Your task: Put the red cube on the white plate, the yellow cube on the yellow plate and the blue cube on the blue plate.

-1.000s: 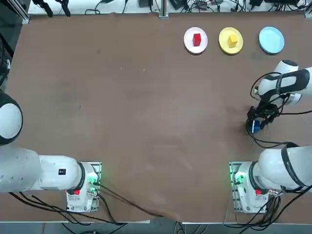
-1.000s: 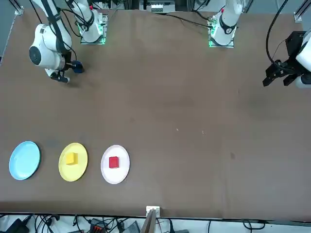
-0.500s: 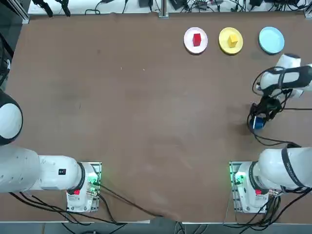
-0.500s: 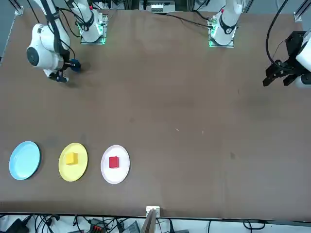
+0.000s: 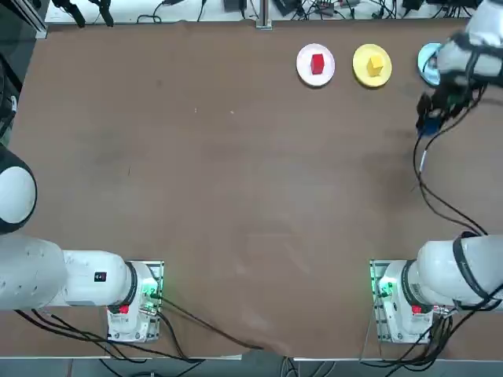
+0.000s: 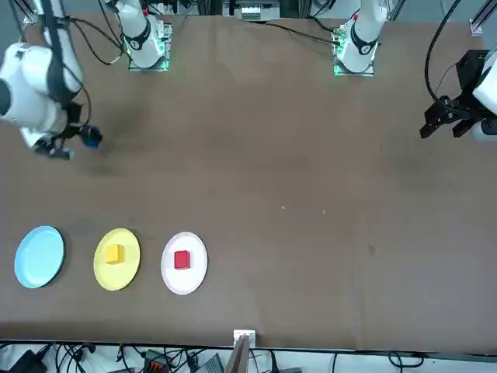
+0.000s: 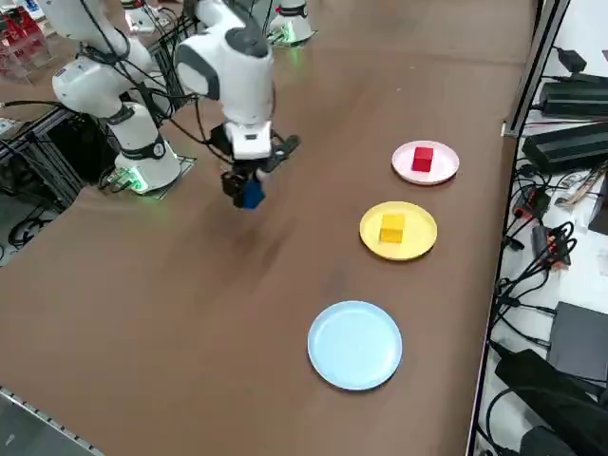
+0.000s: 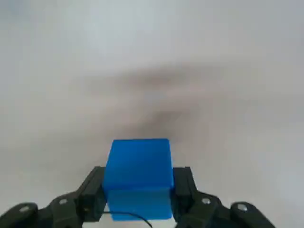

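With the small red cube (image 5: 317,64) and yellow cube (image 5: 375,64) plated, our right gripper (image 7: 247,193), fingers clamped on the deep-blue cube (image 7: 251,195) above the brown table (image 5: 236,173), next lowers it onto the round sky-blue plate (image 7: 355,344) near the table's far right corner.

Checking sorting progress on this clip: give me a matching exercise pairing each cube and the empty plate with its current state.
Column 1:
1. red cube
2. yellow cube
3. blue cube
4. blue plate

Column 2:
A. bare, nothing on it
B. held in the right gripper, above the table
C. resting on the white plate
D. resting on the yellow plate

Pairs: 1-C, 2-D, 3-B, 4-A
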